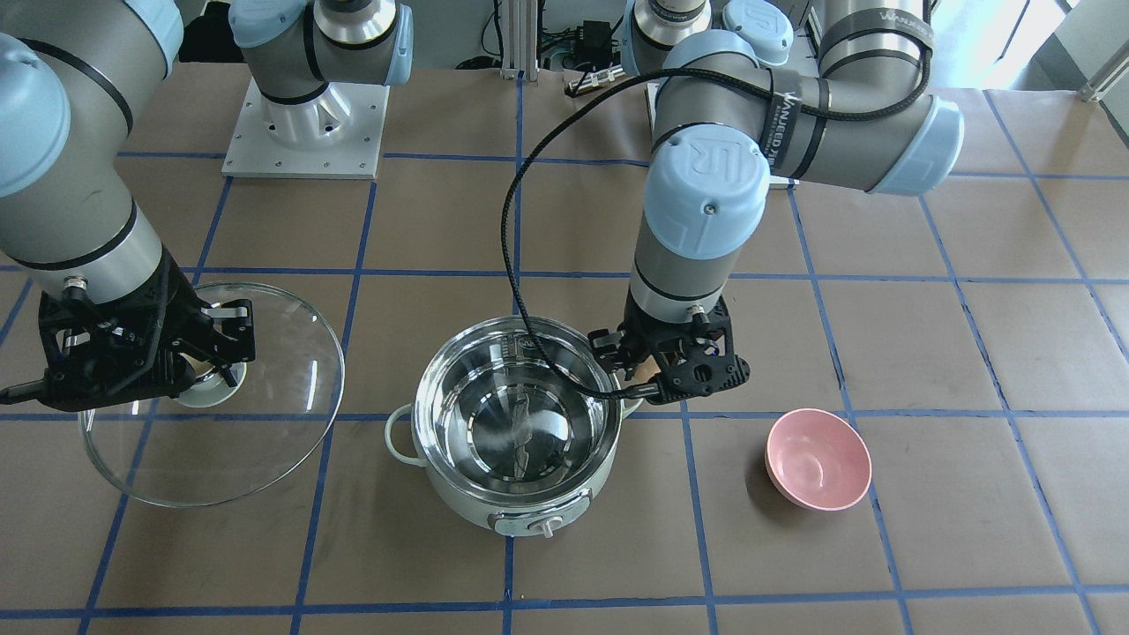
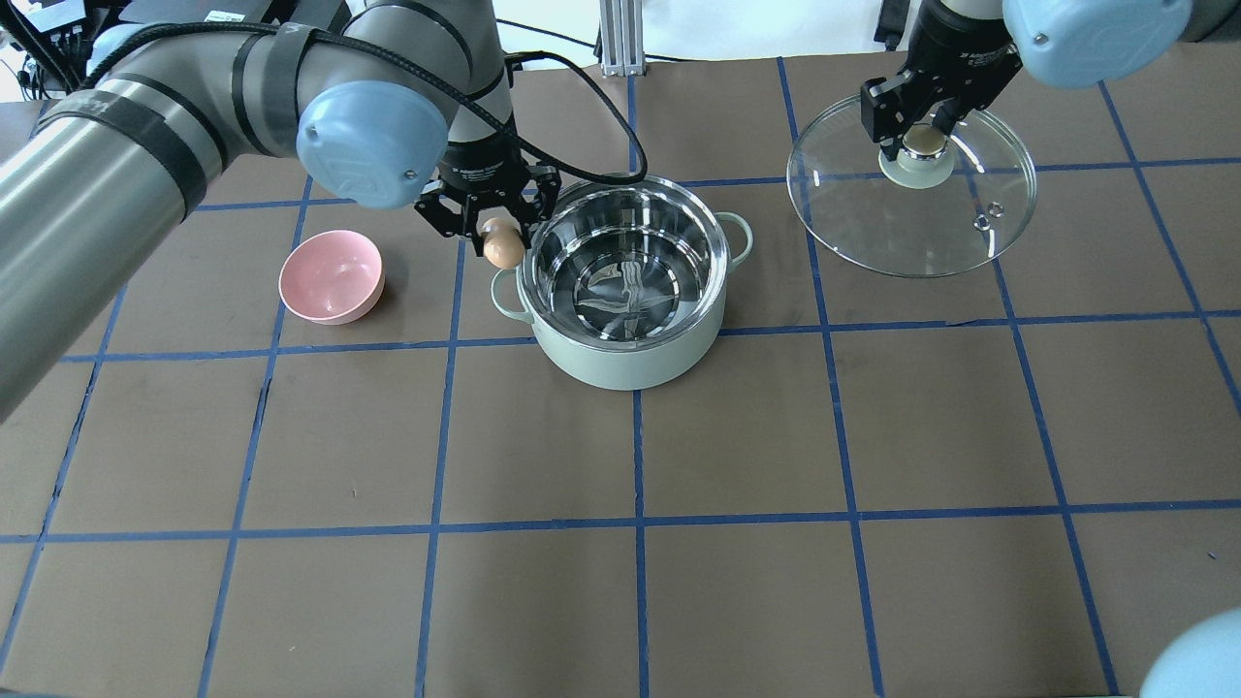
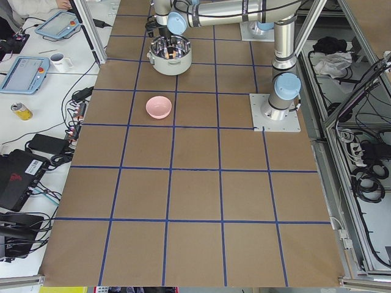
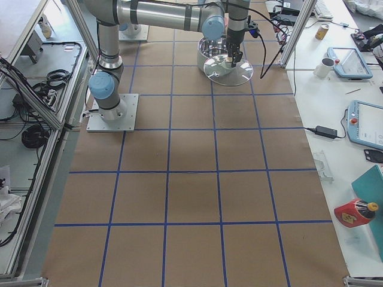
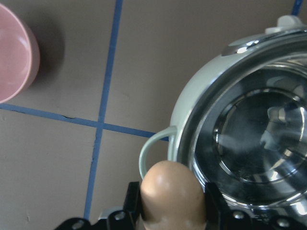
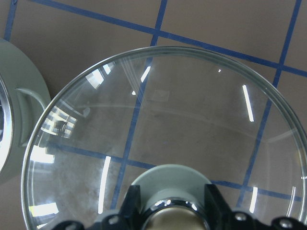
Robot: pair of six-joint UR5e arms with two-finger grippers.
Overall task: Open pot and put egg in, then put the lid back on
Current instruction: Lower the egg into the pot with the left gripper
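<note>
1. Left pincer [image 2: 501, 233] was clenched on the egg [image 2: 503, 246], one finger on each side. The egg hung just outside the pot [image 2: 630, 366] rim, above a loop handle and not yet over the opening.
2. Right pincer [image 2: 921, 136] was clamped on the lid [image 2: 911, 223] knob [image 2: 924, 143], with the lid well apart from the pot. The lid hung above the surface.
3. Pot stood open, steel interior empty.
4. Judgement: egg is light, smooth and brittle. Squeeze gently across its sides and release it low inside the pot.
5. Judgement: glass lid is heavier, stiff and breakable. The knob is the only sound hold.
</note>
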